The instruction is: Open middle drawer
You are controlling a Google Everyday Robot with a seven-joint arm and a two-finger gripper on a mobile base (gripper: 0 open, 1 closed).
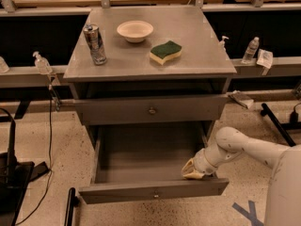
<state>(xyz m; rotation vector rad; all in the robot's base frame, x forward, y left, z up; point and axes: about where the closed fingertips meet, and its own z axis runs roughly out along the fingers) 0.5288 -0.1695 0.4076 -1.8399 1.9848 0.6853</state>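
Observation:
The grey cabinet [141, 65] shows two drawer fronts. The upper front [117, 111] has a small round knob [152, 110]. Below it the middle drawer [141, 149] stands pulled far out, its inside bare, and its front panel [117, 193] with a small knob [155, 195] is nearest to me. My gripper [192, 169] comes in from the right on a white arm [244, 147]. It sits inside the drawer's right front corner, just behind the front panel. A third drawer is hidden under the open one.
On the cabinet top stand a metal can [95, 44], a cream bowl [135, 30] and a green-and-yellow sponge [165, 52]. Rails with bottles [250, 50] run behind on both sides. A black stand with cables [11, 173] is on the floor at left.

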